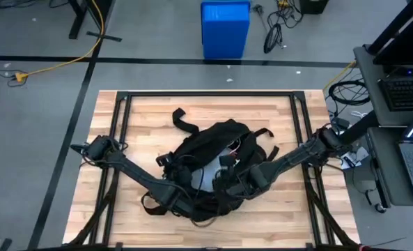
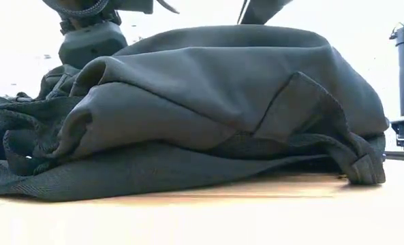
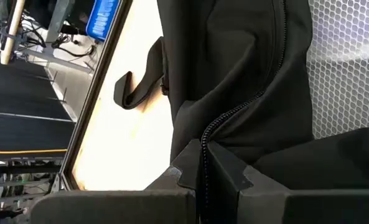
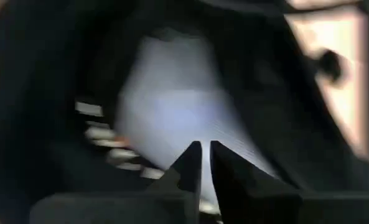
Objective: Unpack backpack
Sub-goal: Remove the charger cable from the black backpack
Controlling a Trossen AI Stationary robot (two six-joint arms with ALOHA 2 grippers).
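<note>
High view: backpack [image 1: 216,157] lies mid-surface, opened; left claw [image 3: 203,186] clamped on its zipper edge, right claw [image 4: 201,163] nearly together inside; unpacking barely begun.

A: Arms look like?
B: Two, both dark, slim tube links w/ chunky joints.
A: Right pincer [image 4: 203,163]?
B: Black wedge fingers, pointed tips. Left pincer [image 3: 204,186] matte, angular blocks.
</note>
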